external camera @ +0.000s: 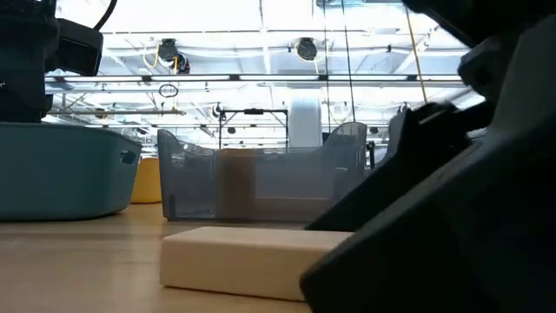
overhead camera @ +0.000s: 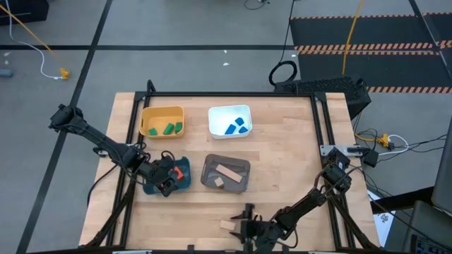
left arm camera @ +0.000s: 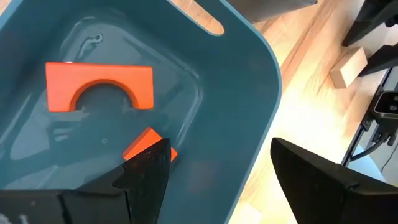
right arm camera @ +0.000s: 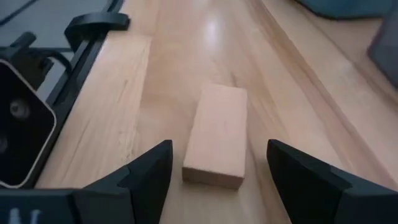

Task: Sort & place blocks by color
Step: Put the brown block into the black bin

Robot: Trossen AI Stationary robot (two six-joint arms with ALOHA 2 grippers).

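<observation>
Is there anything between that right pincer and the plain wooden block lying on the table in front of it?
No. In the right wrist view only bare tabletop separates the open right pincer from the tan block, which lies just ahead of its fingers.

Two black jointed arms, black cabling

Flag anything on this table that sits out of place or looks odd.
One thing: a tan block lies loose on the table near the front edge, outside the grey bin that holds the other tan pieces. The open right gripper is lined up on it. The open left gripper is over the teal bin. Nothing is spilled or damaged.
</observation>
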